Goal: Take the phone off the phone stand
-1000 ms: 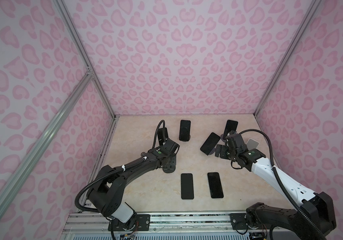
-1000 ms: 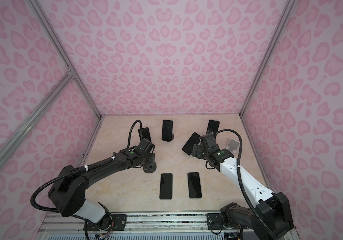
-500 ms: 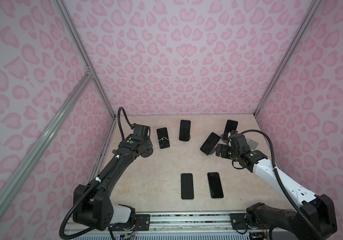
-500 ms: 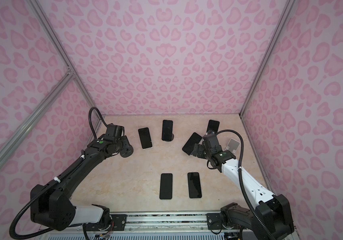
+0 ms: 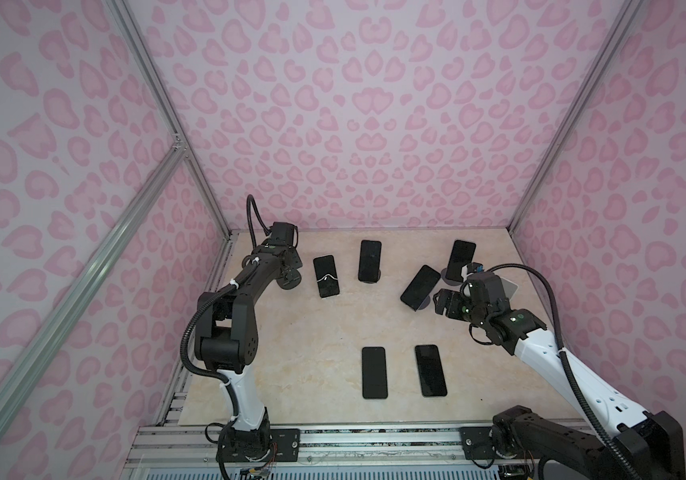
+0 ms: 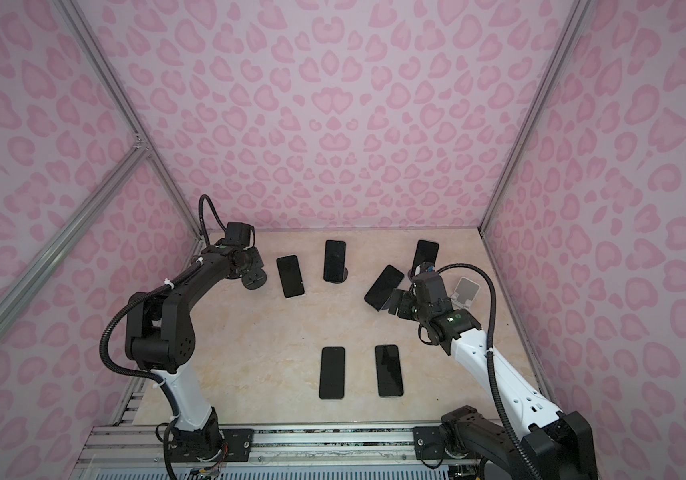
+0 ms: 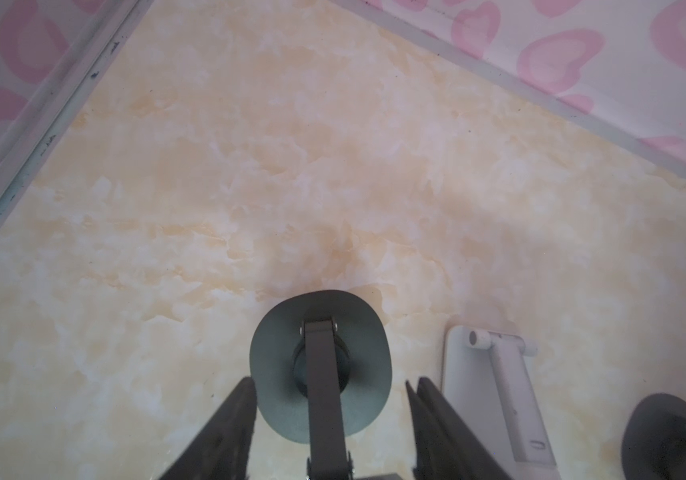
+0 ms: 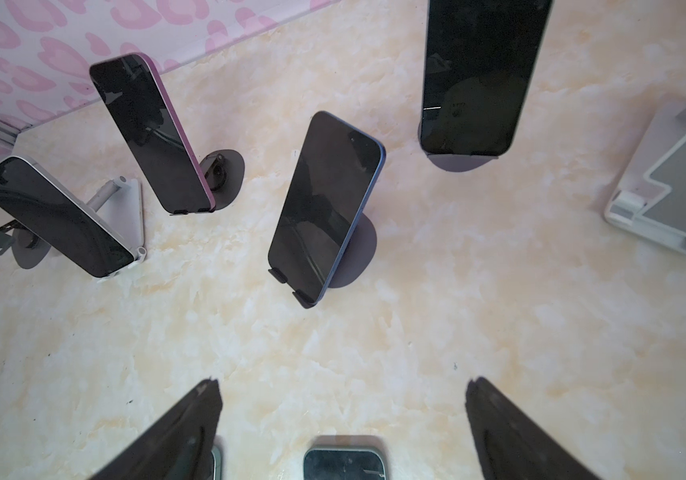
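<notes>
Nearest: 2 flat phones lie face-up on table at the front, side by side, not touching. Already off stands by the look of it.

R gripper: jaws spread about as wide as they go, nothing btwn them, hovering over the table and pointed at blue-edged phone. Prob the next target. It leans back on a round-base stand with its bottom edge behind 2 small lips. In both top views it's twisted vs the rest of the row.

Handling (my guess): rigid slab, glass front, slick, some weight for its size, cracks if dropped. Take it by the long side edges, upper half, clear of the lips. Lift up along the lean so the bottom clears. Stand looks light and may tip or ride along w/ the phone.

No real containers; the stands are the holders.
- Loaded: the blue-edged one, far-right phone on a dark base, purple-edged phone on a dark base, silver-edged phone on a white stand.
- Empty: white folding stand, just beside R arm.

Farthest, back-left corner: L gripper is roughly half spread, straddling empty dark stand. The stem runs straight btwn the fingers. Looks clamped on the cradle plate, but contact sits at the frame edge. Base on or just above the table, can't tell.
</notes>
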{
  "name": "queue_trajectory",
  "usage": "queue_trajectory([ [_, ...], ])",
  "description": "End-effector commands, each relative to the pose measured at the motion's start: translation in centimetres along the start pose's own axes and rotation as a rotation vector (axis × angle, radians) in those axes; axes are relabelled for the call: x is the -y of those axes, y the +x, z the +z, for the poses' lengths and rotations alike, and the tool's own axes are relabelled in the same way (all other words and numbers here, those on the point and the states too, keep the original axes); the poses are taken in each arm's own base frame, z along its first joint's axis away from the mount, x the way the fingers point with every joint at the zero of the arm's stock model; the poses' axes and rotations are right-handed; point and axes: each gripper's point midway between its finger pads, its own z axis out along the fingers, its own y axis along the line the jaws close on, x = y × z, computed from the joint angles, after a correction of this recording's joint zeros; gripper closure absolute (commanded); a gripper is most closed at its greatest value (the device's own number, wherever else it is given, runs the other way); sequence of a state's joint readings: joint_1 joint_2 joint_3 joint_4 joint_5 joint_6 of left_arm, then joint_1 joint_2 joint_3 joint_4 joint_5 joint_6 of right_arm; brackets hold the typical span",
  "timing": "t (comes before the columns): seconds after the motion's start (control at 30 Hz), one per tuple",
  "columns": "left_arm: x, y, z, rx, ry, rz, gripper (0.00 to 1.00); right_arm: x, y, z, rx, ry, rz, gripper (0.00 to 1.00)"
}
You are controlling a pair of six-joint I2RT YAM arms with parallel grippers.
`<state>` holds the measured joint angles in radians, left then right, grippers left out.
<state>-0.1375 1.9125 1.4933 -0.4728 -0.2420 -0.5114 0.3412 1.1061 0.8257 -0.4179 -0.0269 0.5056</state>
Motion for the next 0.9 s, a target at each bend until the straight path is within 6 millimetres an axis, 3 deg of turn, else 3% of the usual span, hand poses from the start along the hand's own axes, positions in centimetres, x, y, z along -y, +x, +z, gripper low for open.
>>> queue_trajectory([
  [0.0,-0.6,1.3,0.8,-0.037,-0.026,0.009,0.55,0.5,0.6,0.1,-0.014,0.009,0.004,0.06],
  [0.3,-1.5,3.2,0.6,-0.098,-0.052,0.031,0.26,0.6,0.2,-0.2,-0.006,0.017,0.006,0.04],
  [0.47,-1.5,2.3,-1.5,-0.072,-0.028,0.038,0.15,0.0,-0.4,-0.8,-0.002,0.001,0.002,0.03],
  [0.63,-1.5,0.1,-6.5,0.019,0.033,0.001,0.13,0.0,-1.1,-2.0,0.011,0.009,-0.005,0.03],
  [0.77,-1.9,-1.9,-13.4,0.155,0.133,-0.053,0.13,0.4,-1.3,-2.9,0.022,0.027,0.017,0.03],
  [0.87,-3.0,1.0,-15.9,0.156,0.209,-0.075,0.13,1.2,-1.1,-3.7,0.038,0.053,0.055,0.04],
])
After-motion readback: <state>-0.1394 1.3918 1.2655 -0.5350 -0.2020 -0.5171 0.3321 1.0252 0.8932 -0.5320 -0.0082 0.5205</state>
